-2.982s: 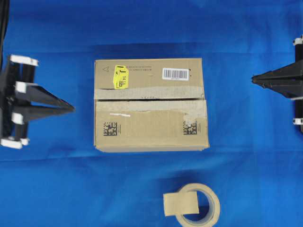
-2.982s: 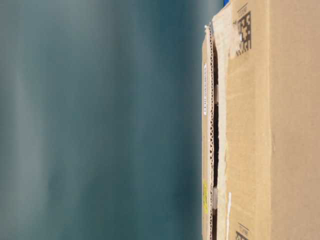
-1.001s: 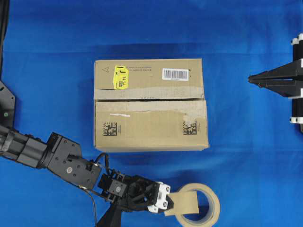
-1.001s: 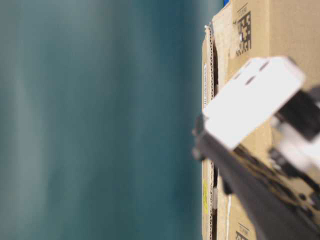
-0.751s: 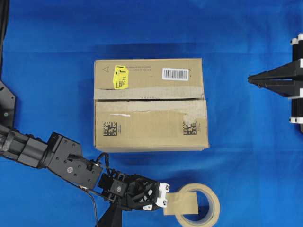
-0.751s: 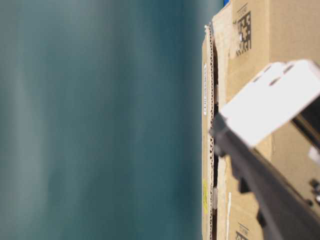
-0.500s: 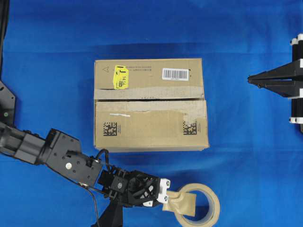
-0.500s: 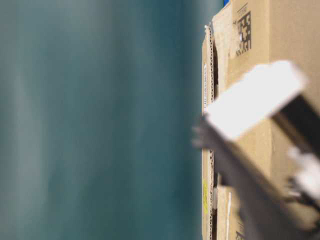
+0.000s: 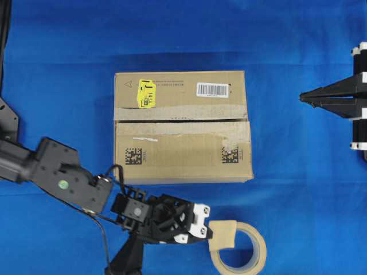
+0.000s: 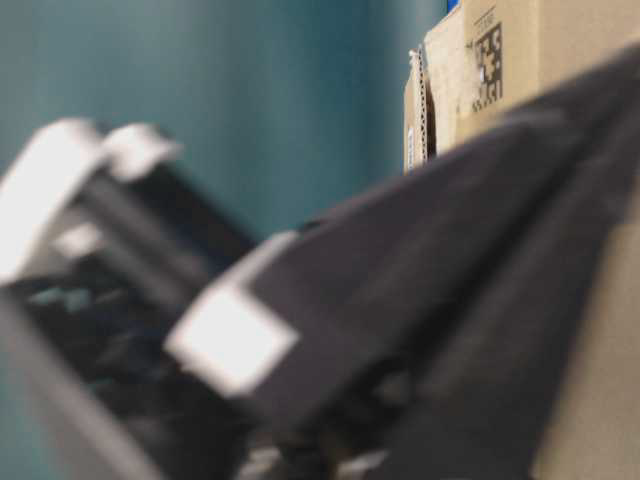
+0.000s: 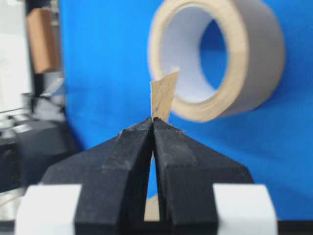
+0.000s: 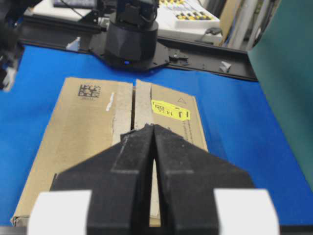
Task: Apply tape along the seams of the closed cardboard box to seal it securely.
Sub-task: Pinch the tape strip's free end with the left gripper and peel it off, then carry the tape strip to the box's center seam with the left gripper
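Beside roll [image 9: 245, 247] | left end effector [image 9: 207, 231] clamped on tape [image 9: 222, 235] (right [image 9: 303, 97] pressed together, idle)

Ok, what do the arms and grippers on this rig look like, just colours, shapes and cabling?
Both arms are matte black. The left gripper has tapered, wedge-shaped black fingers on white blocks, a thin black cable looping over the wrist, and a green dot on its boxy forearm link. The right gripper shows the same pointed black fingers with white blocks.

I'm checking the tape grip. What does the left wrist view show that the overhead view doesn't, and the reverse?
Left wrist only: a close view of the left gripper, jaws pinched shut on the tape piece's edge. Overhead only: the cardboard box, its unsealed seams, and the right gripper parked shut. Both: the tape roll on the blue cloth.
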Robot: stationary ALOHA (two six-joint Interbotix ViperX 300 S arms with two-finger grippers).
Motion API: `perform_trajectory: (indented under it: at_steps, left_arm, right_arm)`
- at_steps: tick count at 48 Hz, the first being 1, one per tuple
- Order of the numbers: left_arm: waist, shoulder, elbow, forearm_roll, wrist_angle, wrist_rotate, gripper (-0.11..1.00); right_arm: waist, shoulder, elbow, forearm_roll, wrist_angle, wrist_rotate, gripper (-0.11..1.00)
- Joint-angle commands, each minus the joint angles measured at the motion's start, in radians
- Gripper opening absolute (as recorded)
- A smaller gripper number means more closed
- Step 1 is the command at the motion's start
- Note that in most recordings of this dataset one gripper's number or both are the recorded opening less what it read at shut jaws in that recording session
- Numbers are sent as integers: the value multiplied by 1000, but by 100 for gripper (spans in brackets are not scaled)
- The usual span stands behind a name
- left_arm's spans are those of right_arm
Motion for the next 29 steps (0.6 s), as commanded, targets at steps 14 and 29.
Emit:
perform_trajectory:
  at_steps: [14, 29]
  left_arm:
    - [83, -181, 83, 3, -3, 84, 0]
    - [242, -321, 201, 3, -9, 144, 0]
  right_arm:
    - [-2, 5, -28, -2, -3, 5, 1]
    - [-2, 14, -28, 0, -8, 5, 1]
